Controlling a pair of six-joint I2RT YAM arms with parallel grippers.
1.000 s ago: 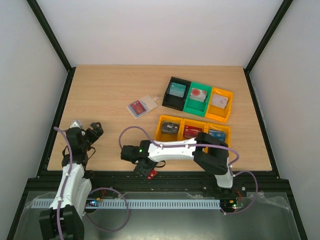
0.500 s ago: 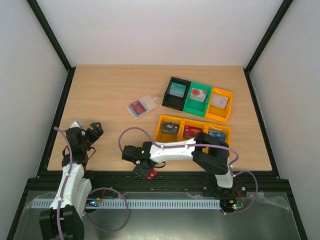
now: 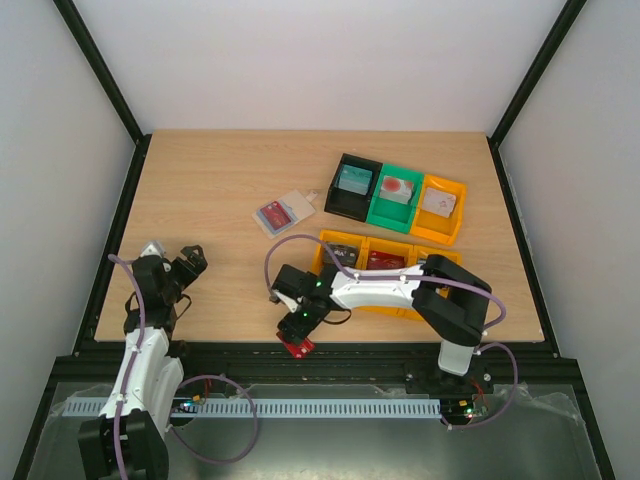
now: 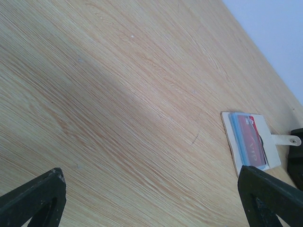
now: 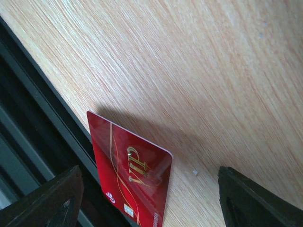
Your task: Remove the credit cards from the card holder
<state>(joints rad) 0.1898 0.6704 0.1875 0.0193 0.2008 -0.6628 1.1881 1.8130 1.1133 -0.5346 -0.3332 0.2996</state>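
Note:
The card holder (image 3: 285,212) lies open at mid-table, pale beige with a snap tab. A red card (image 3: 272,213) sits in its blue-grey pocket. Both show in the left wrist view: holder (image 4: 230,135), card (image 4: 249,140). A second red card (image 3: 295,347), marked VIP, lies at the table's near edge, partly over the black rail. It shows in the right wrist view (image 5: 132,175). My right gripper (image 3: 299,330) is open just above it, its jaws wide apart on either side (image 5: 149,191). My left gripper (image 3: 190,260) is open and empty at the near left (image 4: 151,198). I see no blue card.
A black bin (image 3: 353,187), a green bin (image 3: 396,198) and a yellow bin (image 3: 440,208) stand at the back right, each holding items. A row of yellow bins (image 3: 350,258) lies under my right arm. The black frame rail (image 5: 42,123) runs along the near edge.
My right arm has swung to the right and its wrist has turned. The red VIP card now lies between open jaws at the table edge. The left arm has not moved.

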